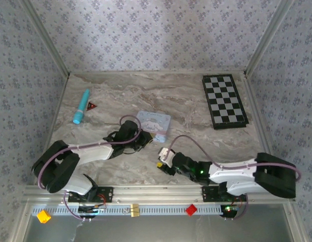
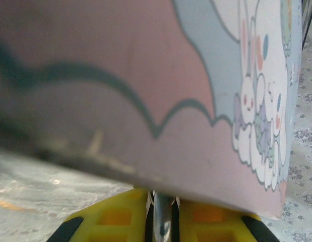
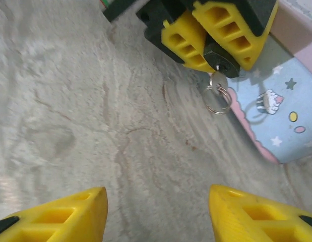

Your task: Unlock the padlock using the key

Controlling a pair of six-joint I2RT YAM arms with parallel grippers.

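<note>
Mid-task at the bench: the left gripper [image 3: 221, 53] pinches the black padlock [image 3: 225, 63] tight between its yellow fingers, holding it just above the table [image 3: 70, 111] and close beside the tin [image 3: 284, 121]. The key [image 3: 216, 80] hangs from the padlock's underside, apparently seated in the keyhole, with its ring [image 3: 219, 99] dangling free. The right gripper [image 3: 158, 201] hovers a little way off and faces the padlock, its fingers spread wide and holding nothing.

Judging by this, the key is in but the turn is not yet made. The right gripper must close on the key and twist it. Whether the shackle has sprung cannot be told. In the left wrist view a sliver of metal [image 2: 161, 222] shows between the yellow fingers, too blurred to read.

The table is grey-veined marble, matte and bare around the grippers. Well away lie a chessboard [image 1: 225, 101] at the far right and a blue tube [image 1: 81, 106] at the far left. Walls [image 1: 145, 30] papered in a small floral print enclose three sides.
</note>
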